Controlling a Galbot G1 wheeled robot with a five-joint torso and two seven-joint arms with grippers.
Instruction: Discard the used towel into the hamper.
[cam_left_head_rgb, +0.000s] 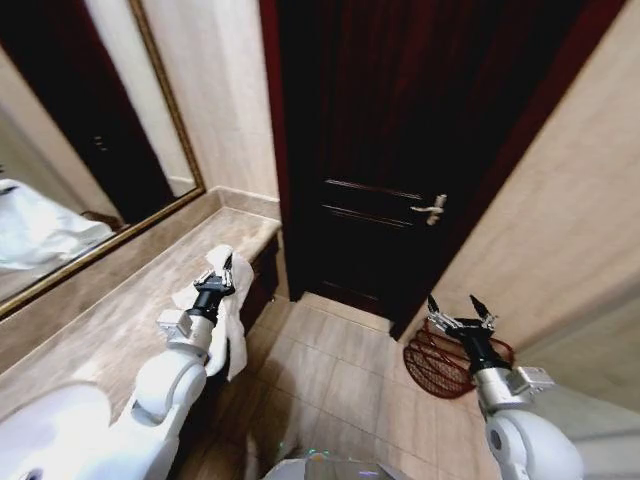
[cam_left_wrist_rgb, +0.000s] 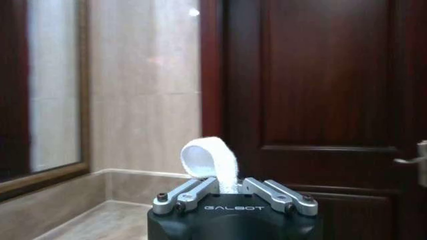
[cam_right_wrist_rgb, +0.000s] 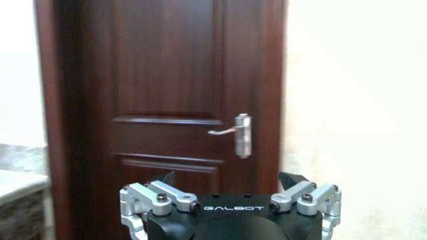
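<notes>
Towel (cam_left_head_rgb: 228, 318) is hanging white and limp from the left gripper (cam_left_head_rgb: 222, 268), whose jaws are pinching shut on a fold of it just above the edge of the vanity surface (cam_left_head_rgb: 110, 325), most of the cloth trailing down past the cabinet front. Across the tiled floor (cam_left_head_rgb: 330, 375) the right gripper (cam_left_head_rgb: 461, 312) is waiting with jaws spread wide and empty, right over the hamper (cam_left_head_rgb: 440, 362) beside the dark door (cam_left_head_rgb: 400, 150). With the grip looking thin, that dangling tail is risking a snag or slipping free, and letting go short of the rim is going to drop it on the floor.
</notes>
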